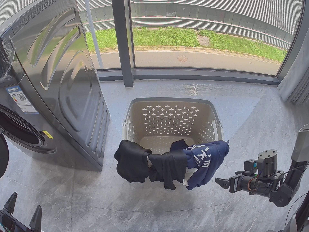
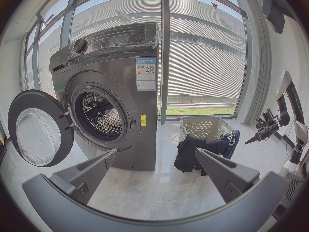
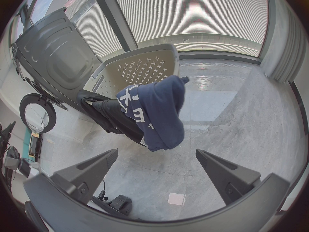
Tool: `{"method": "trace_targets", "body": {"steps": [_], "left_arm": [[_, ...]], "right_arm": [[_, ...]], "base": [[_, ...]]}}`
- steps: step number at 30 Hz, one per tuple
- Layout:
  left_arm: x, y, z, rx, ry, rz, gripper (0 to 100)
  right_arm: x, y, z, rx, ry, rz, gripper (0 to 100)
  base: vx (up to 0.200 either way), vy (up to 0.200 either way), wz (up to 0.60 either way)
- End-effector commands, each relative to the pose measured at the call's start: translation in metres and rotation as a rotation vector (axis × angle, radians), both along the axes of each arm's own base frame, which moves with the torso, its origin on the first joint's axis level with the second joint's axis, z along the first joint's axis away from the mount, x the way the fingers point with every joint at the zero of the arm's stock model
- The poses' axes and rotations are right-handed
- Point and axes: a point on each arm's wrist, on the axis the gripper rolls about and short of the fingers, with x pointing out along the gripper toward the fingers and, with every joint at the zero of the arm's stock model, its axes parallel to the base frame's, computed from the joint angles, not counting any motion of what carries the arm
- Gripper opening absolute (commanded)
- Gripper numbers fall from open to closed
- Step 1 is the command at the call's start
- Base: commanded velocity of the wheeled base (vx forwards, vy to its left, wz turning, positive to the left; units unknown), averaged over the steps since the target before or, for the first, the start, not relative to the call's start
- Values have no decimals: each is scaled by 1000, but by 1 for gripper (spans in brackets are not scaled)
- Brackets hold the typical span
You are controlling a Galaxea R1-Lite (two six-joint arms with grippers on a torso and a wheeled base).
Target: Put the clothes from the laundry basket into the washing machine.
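Observation:
A beige laundry basket (image 1: 173, 120) stands on the floor in the middle of the head view. Black clothes (image 1: 145, 165) and a navy blue garment with white print (image 1: 206, 161) hang over its near rim. The grey washing machine (image 2: 128, 113) stands left of the basket, its round door (image 2: 38, 132) swung open and the drum (image 2: 101, 113) exposed. My right gripper (image 1: 222, 182) is open, low beside the basket's near right corner, a short gap from the navy garment (image 3: 157, 110). My left gripper (image 2: 156, 155) is open and empty, facing the machine from a distance.
A glass window wall with a grey pillar (image 1: 124, 33) runs behind the basket. A grey curtain (image 1: 297, 78) hangs at the far right. Bare marble floor lies between the basket and the machine. A small pink square (image 3: 177, 198) lies on the floor below my right gripper.

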Motion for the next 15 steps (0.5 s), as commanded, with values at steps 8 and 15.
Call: {"method": "trace_targets", "body": {"steps": [8, 15], "left_arm": [[0, 0, -5, -1, 4, 0, 100], [0, 0, -5, -1, 4, 0, 100]], "right_arm": [[34, 22, -22, 9, -22, 27, 100], [51, 29, -14, 48, -77, 16, 100]], "base": [[0, 0, 0], [0, 0, 0]]}}
